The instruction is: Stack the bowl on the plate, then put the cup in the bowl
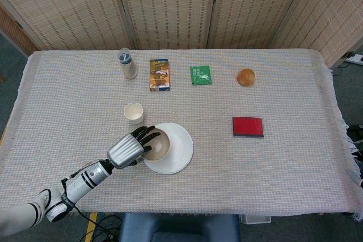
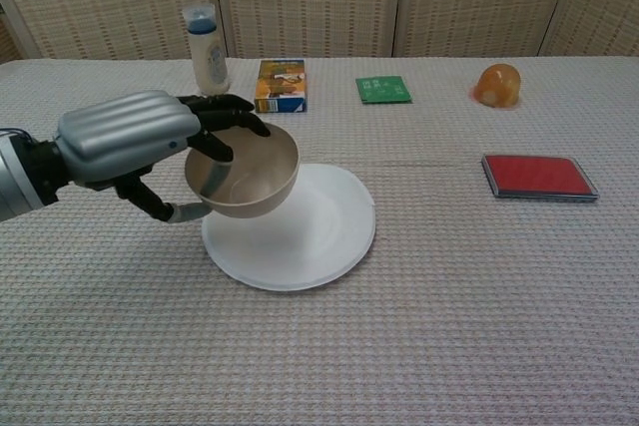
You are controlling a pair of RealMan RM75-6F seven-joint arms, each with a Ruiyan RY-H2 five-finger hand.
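Bowl (image 2: pixel 244 174) held over left part of plate (image 2: pixel 319 236), cup (image 1: pixel 134 113) behind and to the left.

Near the desk's (image 1: pixel 283 162) front-left, left hand (image 2: pixel 130 142) gripping the bowl by its left rim, fingers (image 2: pixel 225 107) hooked over the edge and into it. Plate under and right of the bowl, in the front-middle. Cup just behind the plate's left side, apart from it. Along the back, left to right: bottle (image 1: pixel 127 64), small box (image 1: pixel 159 74), flat packet (image 1: pixel 201 75), round bun-like item (image 1: pixel 245 76). Flat case (image 1: pixel 248 126) right of the plate, well apart, in front of the round item. Folding screen (image 1: pixel 170 4) behind the desk.
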